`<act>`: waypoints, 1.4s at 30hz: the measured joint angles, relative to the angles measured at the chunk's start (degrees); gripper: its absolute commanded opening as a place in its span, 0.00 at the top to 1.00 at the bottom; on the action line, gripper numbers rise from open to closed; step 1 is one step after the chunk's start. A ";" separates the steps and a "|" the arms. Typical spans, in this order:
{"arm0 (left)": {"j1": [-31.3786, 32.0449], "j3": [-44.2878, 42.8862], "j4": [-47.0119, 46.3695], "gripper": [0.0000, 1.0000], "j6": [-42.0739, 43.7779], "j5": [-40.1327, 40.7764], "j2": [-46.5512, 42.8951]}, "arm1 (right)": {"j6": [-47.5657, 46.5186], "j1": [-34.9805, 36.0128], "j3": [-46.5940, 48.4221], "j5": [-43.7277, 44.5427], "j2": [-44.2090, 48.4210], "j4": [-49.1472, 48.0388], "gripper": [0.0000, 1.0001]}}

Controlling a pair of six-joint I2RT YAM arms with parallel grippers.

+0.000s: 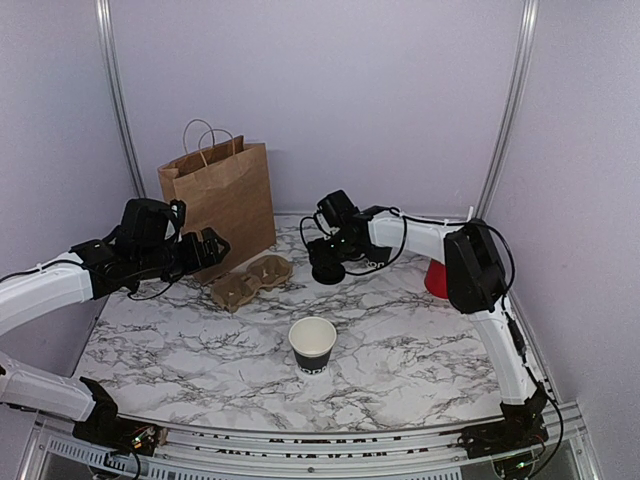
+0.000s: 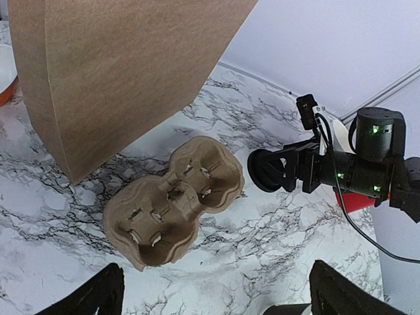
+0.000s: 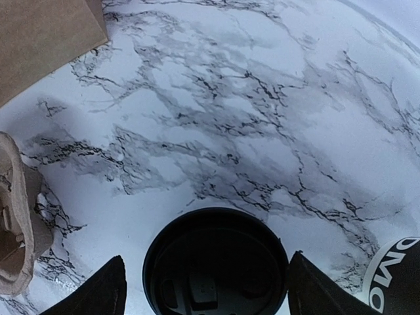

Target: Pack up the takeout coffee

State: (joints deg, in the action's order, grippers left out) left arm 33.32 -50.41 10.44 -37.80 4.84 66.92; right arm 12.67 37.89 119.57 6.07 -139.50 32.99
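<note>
Takeout coffee cup [image 1: 313, 345] stands upright and uncovered on the marble tabletop [image 1: 180, 350], about midway between the left and right edges and nearer the near edge than the far one. It is black with a white rim, and neither arm touches it. Its round black lid [image 3: 216, 262] is well apart from it, toward the far edge and a little right of the middle. The right fingers [image 3: 98, 292] are closing on the lid from either side, and in the left wrist view it lies on the tabletop at their tips.

The left fingers [image 2: 98, 295] are spread wide with nothing between them, hovering over the left part of the tabletop. Below them lies a pulp cup carrier [image 2: 174, 200], flat and with its wells bare. It sits just beside the foot of a brown paper bag [image 1: 220, 195], which stands upright in the far left corner. A red cup [image 1: 436, 280] stands by the right edge, partly hidden behind the right arm. Another black cup with white lettering [image 3: 400, 275] shows just beside the right fingers.
</note>
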 measured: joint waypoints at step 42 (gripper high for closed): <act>0.00 8.35 -8.72 0.01 -5.95 -10.23 1.57 | 3.21 10.40 -30.64 1.75 32.09 -3.58 0.35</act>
State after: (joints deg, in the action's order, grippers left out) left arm 33.32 -42.06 1.72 -43.75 -5.39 68.49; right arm 15.88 48.29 88.92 7.81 -107.42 29.41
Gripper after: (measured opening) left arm 0.993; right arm 0.704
